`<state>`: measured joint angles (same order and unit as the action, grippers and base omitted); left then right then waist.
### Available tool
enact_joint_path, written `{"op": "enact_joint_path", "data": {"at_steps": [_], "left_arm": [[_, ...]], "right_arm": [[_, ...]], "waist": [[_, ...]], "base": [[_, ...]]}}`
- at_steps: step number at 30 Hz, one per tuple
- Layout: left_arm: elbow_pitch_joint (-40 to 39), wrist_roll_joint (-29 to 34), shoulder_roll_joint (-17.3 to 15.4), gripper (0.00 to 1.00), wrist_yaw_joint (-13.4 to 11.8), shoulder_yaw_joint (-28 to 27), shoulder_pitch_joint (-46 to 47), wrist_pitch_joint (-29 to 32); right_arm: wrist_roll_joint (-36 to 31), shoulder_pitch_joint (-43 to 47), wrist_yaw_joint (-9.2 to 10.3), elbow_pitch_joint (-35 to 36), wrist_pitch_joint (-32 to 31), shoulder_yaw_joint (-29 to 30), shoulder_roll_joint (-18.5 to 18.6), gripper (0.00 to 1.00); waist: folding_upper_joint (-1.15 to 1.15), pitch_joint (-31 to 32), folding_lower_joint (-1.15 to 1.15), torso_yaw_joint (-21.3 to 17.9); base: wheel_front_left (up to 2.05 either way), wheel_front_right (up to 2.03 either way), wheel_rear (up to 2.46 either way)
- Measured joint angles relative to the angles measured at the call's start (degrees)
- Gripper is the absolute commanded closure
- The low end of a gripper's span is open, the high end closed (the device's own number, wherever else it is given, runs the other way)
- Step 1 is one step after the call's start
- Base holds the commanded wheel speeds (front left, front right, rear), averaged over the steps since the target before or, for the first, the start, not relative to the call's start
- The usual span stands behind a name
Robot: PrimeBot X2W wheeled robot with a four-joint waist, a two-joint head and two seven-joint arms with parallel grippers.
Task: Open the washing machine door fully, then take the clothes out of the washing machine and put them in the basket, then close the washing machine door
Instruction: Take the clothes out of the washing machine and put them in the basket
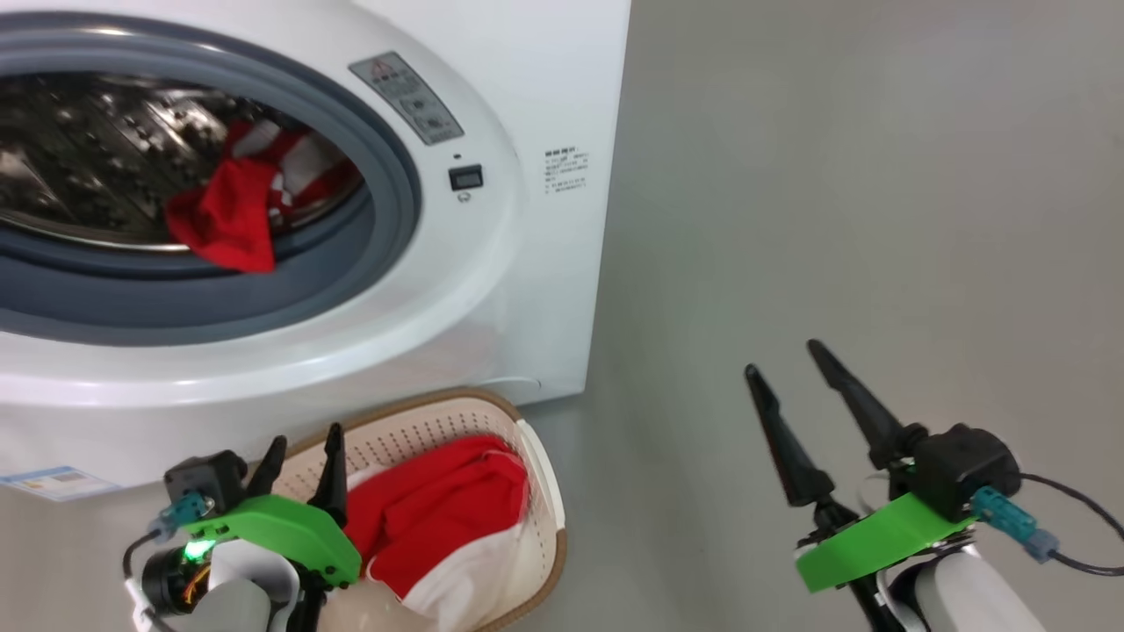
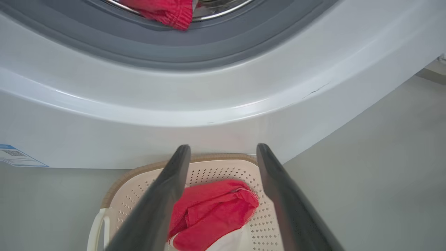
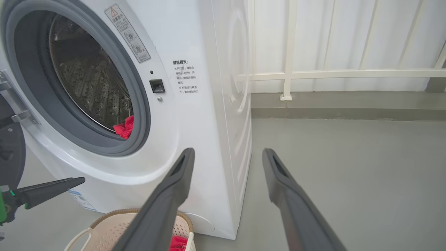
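Observation:
The washing machine (image 1: 492,263) stands at the upper left with its drum open. Red and white clothes (image 1: 230,215) hang over the grey rubber ring; in the right wrist view these clothes (image 3: 124,127) sit low in the drum. The washing machine door (image 3: 9,153) shows as a dark rim swung open at that view's left edge. On the floor below the machine stands the basket (image 1: 543,491) holding a red and white garment (image 1: 439,518). My left gripper (image 1: 306,434) hangs open above the basket's left side, empty (image 2: 223,148). Well to the right, over bare floor, my right gripper (image 1: 781,358) is open and empty (image 3: 228,151).
Grey floor (image 1: 834,219) stretches to the right of the machine. A white railing (image 3: 289,75) and a low kerb close it off behind. A blue and white sticker (image 1: 53,481) sits low on the machine's front.

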<state>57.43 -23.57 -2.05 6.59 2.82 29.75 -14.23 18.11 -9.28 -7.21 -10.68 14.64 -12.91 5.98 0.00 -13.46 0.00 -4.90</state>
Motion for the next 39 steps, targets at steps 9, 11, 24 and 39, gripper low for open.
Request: {"op": "enact_joint_path", "data": {"at_steps": [9,11,24,39], "left_arm": [[-14.3,1.5,-0.1,0.00,0.0,-3.5,-8.4,-0.1],[-19.8,3.5,-0.1,0.00,0.1,-4.0,-12.3,-0.1],[-40.1,12.1,-0.4,0.00,0.5,-8.4,-24.7,-0.1],[-46.3,13.4,-0.3,0.00,0.5,-10.4,-31.3,-0.1]], "right_arm": [[-0.6,2.9,0.00,0.2,0.0,1.6,0.0,0.00],[-1.2,3.4,0.00,0.3,0.0,1.9,0.0,0.00],[-2.6,6.9,0.00,2.8,0.0,5.8,-0.6,0.00],[-3.5,9.6,0.00,5.8,0.0,8.7,-0.9,0.00]], "waist": [[0.00,5.4,0.00,1.2],[0.00,7.1,0.00,1.2],[0.00,12.8,0.00,0.2],[0.00,15.3,0.00,-0.1]], "base": [[0.00,0.00,0.00],[0.00,0.00,0.00],[0.00,0.00,0.00],[0.00,0.00,0.00]]}}
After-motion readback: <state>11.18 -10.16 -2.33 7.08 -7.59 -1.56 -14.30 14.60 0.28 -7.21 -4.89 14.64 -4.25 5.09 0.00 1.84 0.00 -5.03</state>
